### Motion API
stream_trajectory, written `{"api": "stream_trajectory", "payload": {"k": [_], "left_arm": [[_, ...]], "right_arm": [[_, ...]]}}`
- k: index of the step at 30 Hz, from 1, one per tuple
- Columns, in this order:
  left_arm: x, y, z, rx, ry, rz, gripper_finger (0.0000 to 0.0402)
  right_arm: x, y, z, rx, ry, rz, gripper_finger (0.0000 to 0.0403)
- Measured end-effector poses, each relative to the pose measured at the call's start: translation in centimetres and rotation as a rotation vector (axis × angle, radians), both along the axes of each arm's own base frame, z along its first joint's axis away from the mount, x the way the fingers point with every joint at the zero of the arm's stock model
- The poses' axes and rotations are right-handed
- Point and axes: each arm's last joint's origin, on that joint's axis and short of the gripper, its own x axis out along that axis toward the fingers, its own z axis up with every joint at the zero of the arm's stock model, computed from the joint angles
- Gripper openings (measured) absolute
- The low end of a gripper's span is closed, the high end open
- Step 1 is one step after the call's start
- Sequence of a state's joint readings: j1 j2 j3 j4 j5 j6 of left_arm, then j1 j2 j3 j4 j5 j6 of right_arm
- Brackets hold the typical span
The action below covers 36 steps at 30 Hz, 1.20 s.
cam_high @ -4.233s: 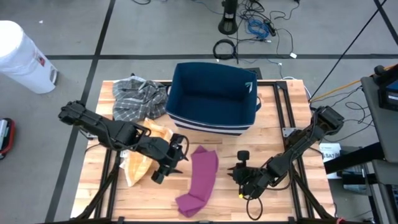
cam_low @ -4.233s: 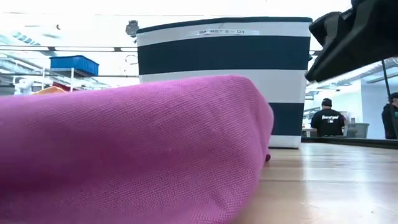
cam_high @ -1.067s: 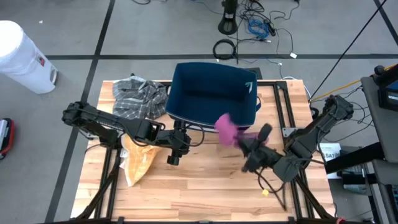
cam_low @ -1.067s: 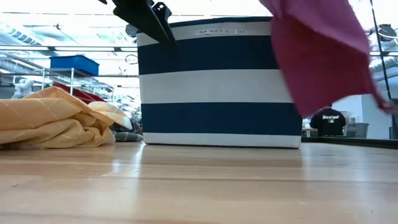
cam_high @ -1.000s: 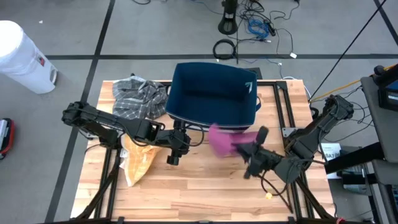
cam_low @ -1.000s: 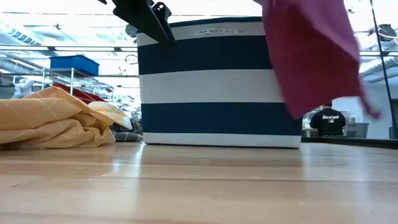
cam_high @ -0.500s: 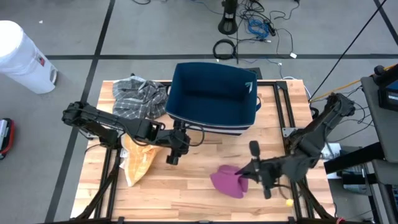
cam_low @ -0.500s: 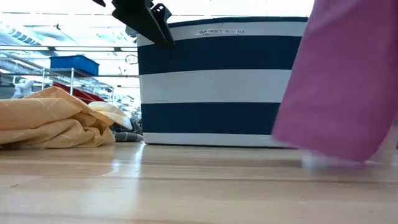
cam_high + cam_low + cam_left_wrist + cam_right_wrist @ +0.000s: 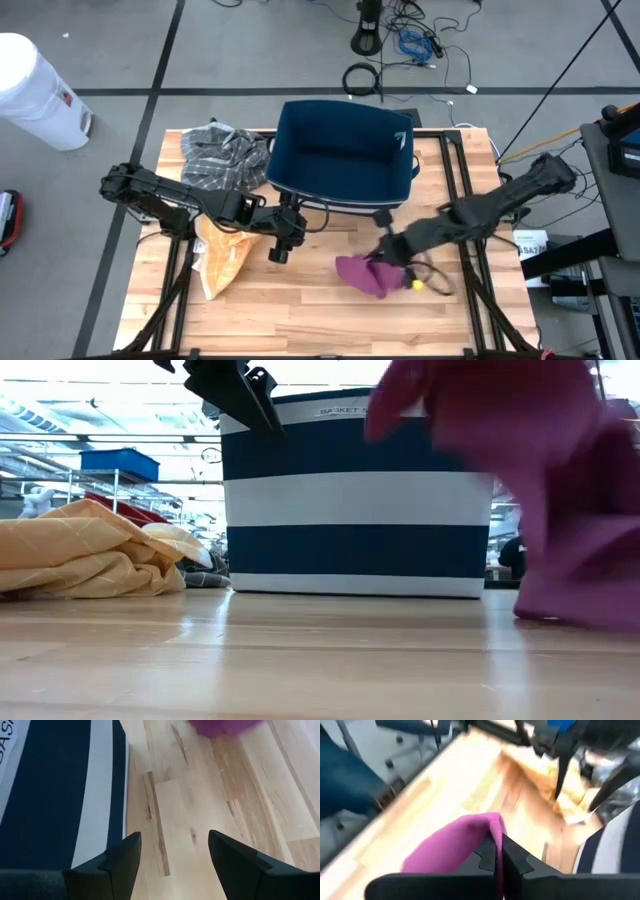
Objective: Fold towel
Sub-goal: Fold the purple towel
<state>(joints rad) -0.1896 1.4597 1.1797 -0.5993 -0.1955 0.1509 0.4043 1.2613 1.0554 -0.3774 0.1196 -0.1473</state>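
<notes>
While the right gripper point(image 9: 385, 255) is pinching the magenta towel point(image 9: 362, 274) between its closed fingers, it is swinging the cloth back toward the middle of the wooden table point(image 9: 300, 300), in front of the navy-and-white striped basket point(image 9: 345, 150). A second ago the towel was being carried high beside the basket; half a second ago it was dropping toward the boards; now it is hanging from the raised gripper, blurred with motion in the low view. That suggests the arm is flinging or shaking the cloth to spread it, so folding has probably not begun and the towel is still crumpled rather than flat. The left gripper point(image 9: 281, 243) is hovering near the basket's front corner with its fingers spread and holding nothing, exactly where it was a second ago. A yellow cloth point(image 9: 225, 262) and a grey plaid cloth point(image 9: 218, 158) are lying untouched at the table's left.
</notes>
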Motion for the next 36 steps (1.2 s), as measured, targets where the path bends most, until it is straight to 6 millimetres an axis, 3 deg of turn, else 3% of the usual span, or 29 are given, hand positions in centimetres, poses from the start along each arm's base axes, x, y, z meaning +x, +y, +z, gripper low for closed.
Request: {"api": "stream_trajectory", "payload": {"k": [10,13,17,21,24,27,32,36], "left_arm": [[0.0,0.0,0.0,-0.012,0.004,0.017,0.0238],[-0.1,0.1,-0.1,-0.017,0.012,0.026,0.0238],[-0.2,0.0,-0.1,-0.02,0.019,0.029,0.0238],[-0.3,0.0,-0.2,-0.02,0.033,0.027,0.0238],[-0.3,-0.1,-0.2,-0.037,0.038,0.012,0.0238],[-0.2,-0.4,-0.2,-0.091,0.035,-0.05,0.0238],[0.1,-1.3,0.2,-0.137,-0.017,-0.135,0.0238],[0.4,-1.9,-0.4,-0.185,0.009,-0.186,0.0238]], "right_arm": [[5.5,-3.0,-6.8,0.026,0.081,0.061,0.0004],[7.0,-3.3,-9.0,0.048,0.128,0.076,0.0042],[7.5,-3.4,-10.7,0.034,0.19,0.002,0.0135],[6.8,-3.9,-10.3,-0.04,0.211,-0.136,0.0223],[5.9,-3.3,-8.5,-0.046,0.158,-0.17,0.0246],[5.0,-2.0,-7.2,-0.039,0.114,-0.163,0.0245],[2.5,-0.4,-6.0,-0.175,0.104,-0.232,0.0217],[1.7,0.5,-5.6,-0.068,0.134,-0.21,0.0197]]}}
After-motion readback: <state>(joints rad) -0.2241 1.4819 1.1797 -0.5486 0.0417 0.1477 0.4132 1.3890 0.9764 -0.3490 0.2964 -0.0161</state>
